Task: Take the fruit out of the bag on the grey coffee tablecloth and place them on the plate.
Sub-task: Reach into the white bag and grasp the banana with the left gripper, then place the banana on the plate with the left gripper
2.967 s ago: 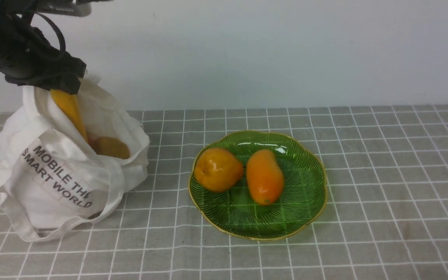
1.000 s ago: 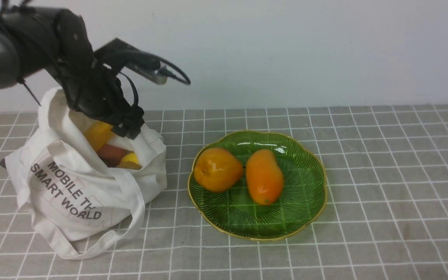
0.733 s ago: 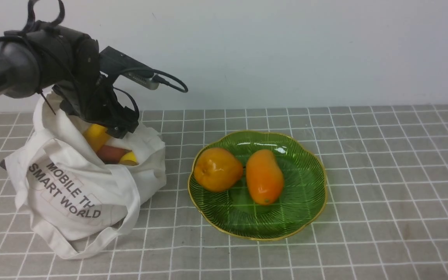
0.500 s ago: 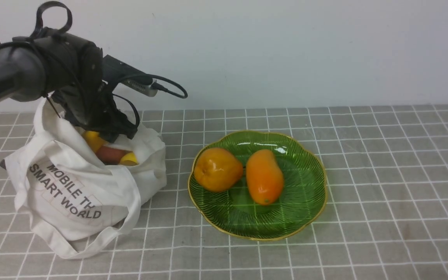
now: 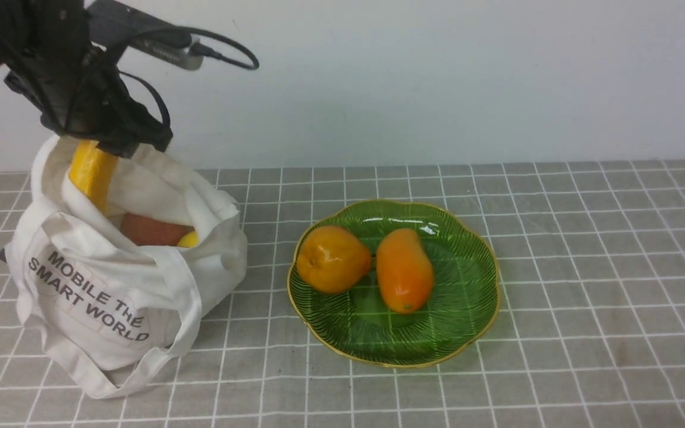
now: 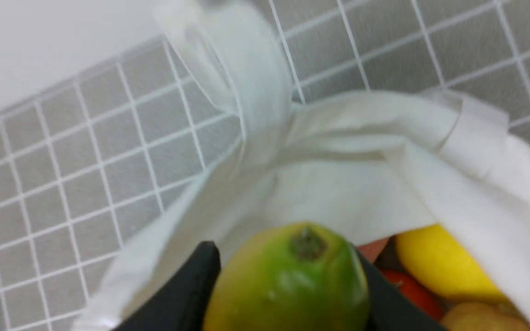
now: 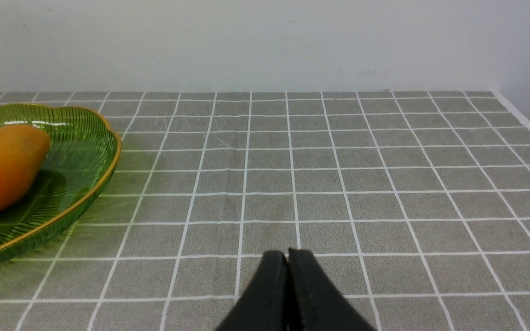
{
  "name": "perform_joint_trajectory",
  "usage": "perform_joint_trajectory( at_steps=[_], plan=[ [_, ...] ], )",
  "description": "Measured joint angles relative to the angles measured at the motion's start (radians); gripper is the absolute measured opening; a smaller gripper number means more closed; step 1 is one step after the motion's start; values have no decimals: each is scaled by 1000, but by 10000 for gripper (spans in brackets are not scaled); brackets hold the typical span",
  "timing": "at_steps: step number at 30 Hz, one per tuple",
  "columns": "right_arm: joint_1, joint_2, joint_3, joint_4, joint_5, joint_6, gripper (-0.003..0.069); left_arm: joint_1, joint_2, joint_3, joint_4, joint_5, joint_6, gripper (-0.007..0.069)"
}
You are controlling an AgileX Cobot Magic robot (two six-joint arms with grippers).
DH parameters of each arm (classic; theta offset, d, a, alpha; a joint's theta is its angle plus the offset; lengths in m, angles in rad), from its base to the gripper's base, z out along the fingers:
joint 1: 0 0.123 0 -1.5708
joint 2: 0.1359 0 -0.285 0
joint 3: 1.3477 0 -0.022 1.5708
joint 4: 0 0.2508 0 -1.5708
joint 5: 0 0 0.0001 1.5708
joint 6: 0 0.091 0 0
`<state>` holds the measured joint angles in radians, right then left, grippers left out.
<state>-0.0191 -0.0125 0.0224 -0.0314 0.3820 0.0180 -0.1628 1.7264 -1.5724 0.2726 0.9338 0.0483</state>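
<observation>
A grey coffee tablecloth (image 5: 586, 267) w/ thin white grid covers the whole surface, its far edge meeting a plain white wall (image 5: 437, 77); the right wrist view shows the cloth's far right corner. A white cloth bag (image 5: 110, 297), black lettering "MOBILE THE SMART WORLD", slumps near the cloth's left edge, mouth open upward. A green glass plate (image 5: 467, 303), scalloped gold rim, sits approx mid-cloth, apart from the bag w/ a strip of cloth btw them. Wide open cloth runs from the plate to the right edge and along the near edge. On the plate's left half, a round orange fruit (image 5: 333, 260) and an oval orange fruit (image 5: 405, 270) lie side by side. The left gripper (image 5: 107, 145) hangs just above the bag's mouth, fingers (image 6: 191, 285) clamped on a glossy yellow-green fruit (image 6: 292, 280), green round its stem end, lower end behind the bag's front rim. Inside the bag: a reddish fruit (image 5: 149, 230) and a yellow fruit (image 6: 440, 262). The right gripper (image 7: 287, 257), jaws pressed together, holds nothing, over bare cloth beside the plate.
</observation>
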Motion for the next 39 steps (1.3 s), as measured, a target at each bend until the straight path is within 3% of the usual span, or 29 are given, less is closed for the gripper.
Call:
perform_joint_trajectory(
  at_steps=[5, 10, 14, 25, 29, 34, 39],
  plan=[
    [0, 0, 0, 0, 0, 0, -15, 0, -66, 0, -59, -48, -54, 268],
    [0, 0, 0, 0, 0, 0, -15, 0, -114, 0, -158, -54, -56, 268],
    [0, 0, 0, 0, 0, 0, -15, 0, -172, 0, -168, -94, -48, 268],
    [0, 0, 0, 0, 0, 0, -15, -1, -205, 0, -49, -289, 131, 268],
    [0, 0, 0, 0, 0, 0, -15, -3, -182, 0, -20, -290, 82, 268],
    [0, 0, 0, 0, 0, 0, -15, -88, -228, 0, -139, -340, -32, 268],
    [0, 0, 0, 0, 0, 0, -15, -275, -238, -4, -260, -314, 19, 268]
  ],
)
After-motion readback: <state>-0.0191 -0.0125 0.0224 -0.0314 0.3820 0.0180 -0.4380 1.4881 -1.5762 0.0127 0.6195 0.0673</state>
